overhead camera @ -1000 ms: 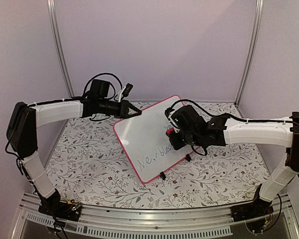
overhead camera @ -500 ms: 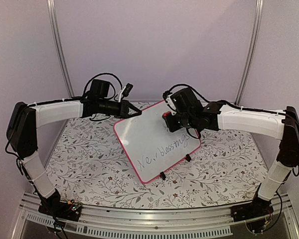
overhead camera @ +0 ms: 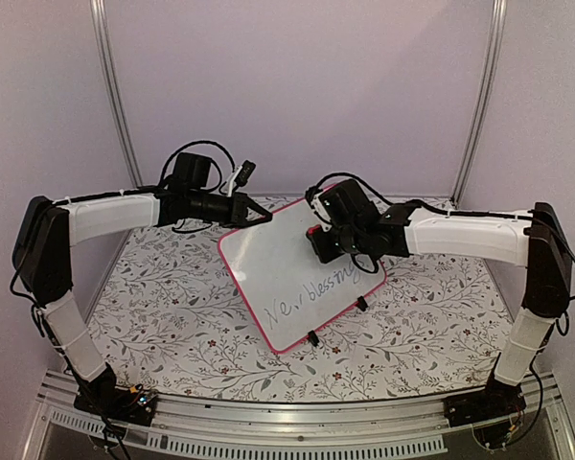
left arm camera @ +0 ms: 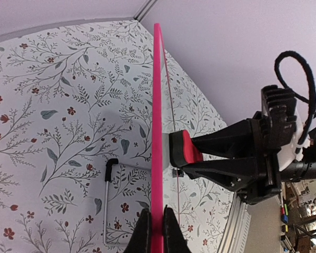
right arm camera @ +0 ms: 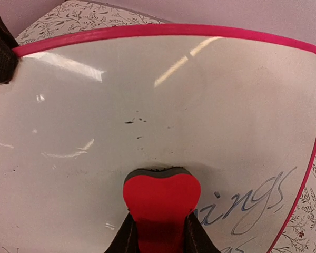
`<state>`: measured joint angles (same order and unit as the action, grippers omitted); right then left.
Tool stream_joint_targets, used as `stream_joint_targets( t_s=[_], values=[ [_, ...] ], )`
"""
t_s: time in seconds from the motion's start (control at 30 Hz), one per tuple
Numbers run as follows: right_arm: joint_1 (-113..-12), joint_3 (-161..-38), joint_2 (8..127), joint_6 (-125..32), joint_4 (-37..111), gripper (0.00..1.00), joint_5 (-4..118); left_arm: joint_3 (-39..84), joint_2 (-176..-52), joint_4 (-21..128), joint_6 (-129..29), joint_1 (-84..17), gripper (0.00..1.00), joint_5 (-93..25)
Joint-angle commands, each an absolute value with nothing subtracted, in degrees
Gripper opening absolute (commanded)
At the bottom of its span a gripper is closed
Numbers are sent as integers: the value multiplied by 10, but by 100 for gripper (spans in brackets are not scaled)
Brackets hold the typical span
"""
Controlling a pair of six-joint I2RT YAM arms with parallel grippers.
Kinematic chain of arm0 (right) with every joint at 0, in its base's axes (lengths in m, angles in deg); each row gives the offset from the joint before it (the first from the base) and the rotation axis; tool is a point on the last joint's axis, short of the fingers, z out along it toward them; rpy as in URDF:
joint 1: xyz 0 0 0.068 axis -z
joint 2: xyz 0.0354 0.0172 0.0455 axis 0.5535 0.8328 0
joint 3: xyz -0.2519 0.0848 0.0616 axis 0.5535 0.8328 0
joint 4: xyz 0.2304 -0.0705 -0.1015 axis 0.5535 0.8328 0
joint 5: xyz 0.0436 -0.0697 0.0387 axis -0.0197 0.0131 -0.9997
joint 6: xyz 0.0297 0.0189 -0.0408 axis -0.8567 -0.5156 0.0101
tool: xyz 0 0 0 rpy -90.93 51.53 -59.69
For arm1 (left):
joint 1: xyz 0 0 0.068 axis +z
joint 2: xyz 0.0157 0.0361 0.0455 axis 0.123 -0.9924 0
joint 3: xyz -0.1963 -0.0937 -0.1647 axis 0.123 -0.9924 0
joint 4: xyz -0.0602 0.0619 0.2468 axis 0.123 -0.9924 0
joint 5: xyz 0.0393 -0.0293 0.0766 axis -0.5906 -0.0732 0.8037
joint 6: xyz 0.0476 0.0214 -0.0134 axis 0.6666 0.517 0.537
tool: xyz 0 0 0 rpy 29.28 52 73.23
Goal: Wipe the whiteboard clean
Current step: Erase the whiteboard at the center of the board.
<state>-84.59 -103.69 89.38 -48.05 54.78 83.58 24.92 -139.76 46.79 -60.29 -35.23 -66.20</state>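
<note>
The large flat white whiteboard with a thin pink-red rim and rounded corners [overhead camera: 286, 273] sits at the middle of the table, turned diagonally so that its corners point toward roughly 1, 4, 7 and 10 o'clock in the top view. Dark handwriting [overhead camera: 316, 292] runs across its lower half, toward the 5 o'clock side. The upper half is wiped white apart from a few faint specks seen from the right wrist. Two small black clip feet [overhead camera: 312, 337] stick out along the rim facing 5 o'clock. At the 11 o'clock rim the left gripper [overhead camera: 265, 218] has its fingers pressed together on the pink edge, a pinch the left wrist view shows edge-on, with the board's rim [left arm camera: 157, 132] running straight up between the two black fingertips. At about 1 o'clock from the board's centre, just above the writing, the small red eraser block with a grey felt face [overhead camera: 314, 233] lies against the white surface, felt side to the board. The right gripper [overhead camera: 320, 243] clamps it, one finger on each side of the red block [right arm camera: 161, 197]. The writing's tail [right arm camera: 247, 203] lies at 4 o'clock of the eraser in that view. Under the board lies the white tabletop printed with grey leaves and small red flowers [overhead camera: 172, 307], and plain lilac walls close in beyond it.
</note>
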Motion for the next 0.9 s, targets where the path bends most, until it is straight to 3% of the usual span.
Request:
stream_joint_targets(
  t_s=[0.0,0.87],
  values=[
    [-846,-1002,892,-494,556,0,829,249,-1400,465,-580,-363,0,-647],
    [-846,-888,828,-536,555,0,816,248,-1397,465,-578,-363,0,-646]
  ],
)
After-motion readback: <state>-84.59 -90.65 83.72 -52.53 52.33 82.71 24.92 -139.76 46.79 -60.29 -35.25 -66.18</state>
